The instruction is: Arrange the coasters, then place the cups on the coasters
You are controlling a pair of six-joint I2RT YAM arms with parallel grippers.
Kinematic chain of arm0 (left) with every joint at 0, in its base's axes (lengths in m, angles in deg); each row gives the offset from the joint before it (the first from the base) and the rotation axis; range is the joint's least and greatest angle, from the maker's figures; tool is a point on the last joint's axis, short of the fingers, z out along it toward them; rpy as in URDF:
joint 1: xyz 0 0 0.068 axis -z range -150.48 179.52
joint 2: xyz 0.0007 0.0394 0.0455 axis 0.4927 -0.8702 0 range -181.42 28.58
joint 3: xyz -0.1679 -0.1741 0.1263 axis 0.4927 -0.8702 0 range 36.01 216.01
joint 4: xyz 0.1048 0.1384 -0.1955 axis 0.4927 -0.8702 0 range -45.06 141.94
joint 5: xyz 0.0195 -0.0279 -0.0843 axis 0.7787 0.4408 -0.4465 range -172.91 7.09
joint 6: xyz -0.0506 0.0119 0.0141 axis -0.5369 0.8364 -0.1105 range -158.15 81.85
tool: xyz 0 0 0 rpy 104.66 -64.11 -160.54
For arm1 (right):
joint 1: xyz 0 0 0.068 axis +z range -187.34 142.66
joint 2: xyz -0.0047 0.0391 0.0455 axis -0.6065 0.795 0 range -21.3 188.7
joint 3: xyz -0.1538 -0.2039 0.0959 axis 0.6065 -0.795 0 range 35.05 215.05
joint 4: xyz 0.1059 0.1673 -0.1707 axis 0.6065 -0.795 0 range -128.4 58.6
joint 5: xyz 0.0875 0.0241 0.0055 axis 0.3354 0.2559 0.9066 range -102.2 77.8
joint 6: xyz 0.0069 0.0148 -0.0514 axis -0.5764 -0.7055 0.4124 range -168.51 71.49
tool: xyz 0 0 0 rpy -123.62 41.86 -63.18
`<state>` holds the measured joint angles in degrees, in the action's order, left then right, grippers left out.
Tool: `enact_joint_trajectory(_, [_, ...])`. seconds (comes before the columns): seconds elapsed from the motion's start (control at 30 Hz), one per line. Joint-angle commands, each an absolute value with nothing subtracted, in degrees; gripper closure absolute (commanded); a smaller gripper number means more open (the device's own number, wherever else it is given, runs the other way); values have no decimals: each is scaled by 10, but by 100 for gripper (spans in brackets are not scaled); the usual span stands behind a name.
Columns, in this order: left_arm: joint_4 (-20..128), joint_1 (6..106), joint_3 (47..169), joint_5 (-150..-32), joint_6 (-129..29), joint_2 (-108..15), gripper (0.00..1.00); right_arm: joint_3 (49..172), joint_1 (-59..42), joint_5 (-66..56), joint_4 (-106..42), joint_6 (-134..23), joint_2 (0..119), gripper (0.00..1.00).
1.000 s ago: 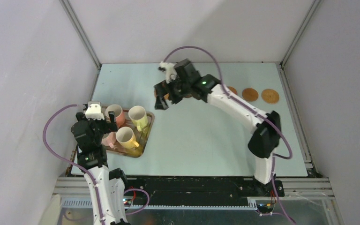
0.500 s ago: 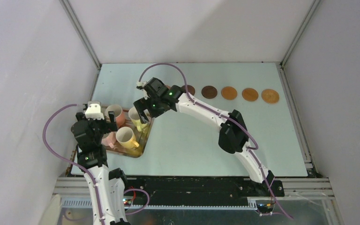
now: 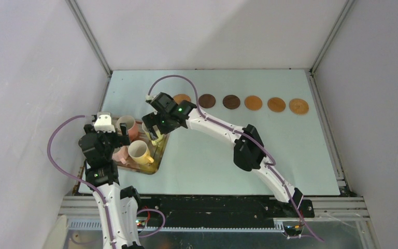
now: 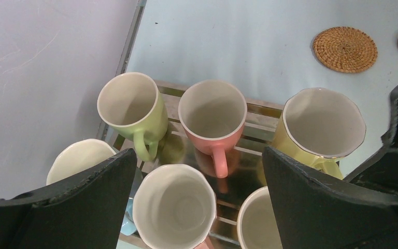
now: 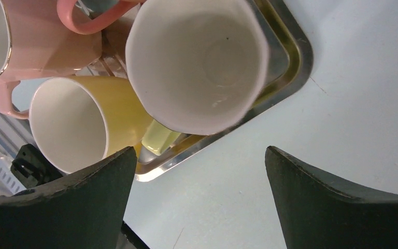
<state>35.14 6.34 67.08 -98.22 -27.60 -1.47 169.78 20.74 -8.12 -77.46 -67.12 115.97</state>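
Six coasters lie in a row at the back: a woven tan one point(image 3: 182, 97) point(image 4: 345, 49), two dark brown point(image 3: 207, 100) point(image 3: 231, 101), two orange-brown point(image 3: 253, 102) point(image 3: 276, 104) and another woven tan point(image 3: 298, 106). The cups stand on a metal tray point(image 3: 159, 157): light green point(image 4: 129, 106), salmon pink point(image 4: 212, 116), pale yellow-green point(image 5: 197, 62) point(image 4: 324, 127), yellow point(image 5: 77, 127) point(image 3: 140, 150), pale pink point(image 4: 173, 205). My right gripper point(image 3: 154, 130) point(image 5: 201, 155) hangs open at the tray's right corner, the pale yellow-green cup just ahead of its fingers. Above the tray's cups, my left gripper point(image 3: 118, 139) point(image 4: 198, 171) is open and empty.
The tray sits at the table's left side, close to the left wall and its metal rail point(image 4: 129, 41). My right arm point(image 3: 223, 129) stretches diagonally across the middle of the table. Bare tabletop point(image 3: 249, 155) lies between the tray and the coaster row.
My right arm swung left from the coaster row to the tray and now hovers at the pale yellow-green cup. The leftmost coasters came into view. The left arm stayed still.
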Motion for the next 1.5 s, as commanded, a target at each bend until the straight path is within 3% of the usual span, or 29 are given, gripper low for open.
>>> enact_joint_trajectory(0.0, [376, 58, 675, -991, -277, -10, 2, 1745, 225, -121, -771, -673, 1181, 1])
enact_joint_trajectory(0.33, [374, 58, 675, -993, -276, -8, 2, 1770, 234, -172, -769, -660, 1209, 1])
enact_joint_trajectory(0.6, [374, 58, 675, -995, -276, -10, 2, 1783, 233, -198, -764, -628, 1225, 19])
enact_joint_trajectory(0.67, [374, 59, 676, -995, -276, -10, 2, 1786, 232, -189, -762, -623, 1228, 25])
enact_joint_trajectory(0.77, [373, 57, 676, -994, -276, -10, 2, 1792, 232, -169, -762, -617, 1234, 44])
enact_joint_trajectory(0.93, [373, 58, 676, -995, -275, -12, 2, 1795, 231, -169, -763, -583, 1218, 88])
enact_joint_trajectory(1.0, [373, 58, 676, -996, -274, -13, 2, 1795, 230, -177, -759, -560, 1201, 100])
enact_joint_trajectory(1.3, [372, 58, 676, -998, -275, -18, 2, 1762, 162, -189, -699, -493, 1090, 100])
enact_joint_trajectory(1.47, [375, 58, 675, -994, -273, -23, 2, 1756, 109, -194, -654, -469, 1095, 100])
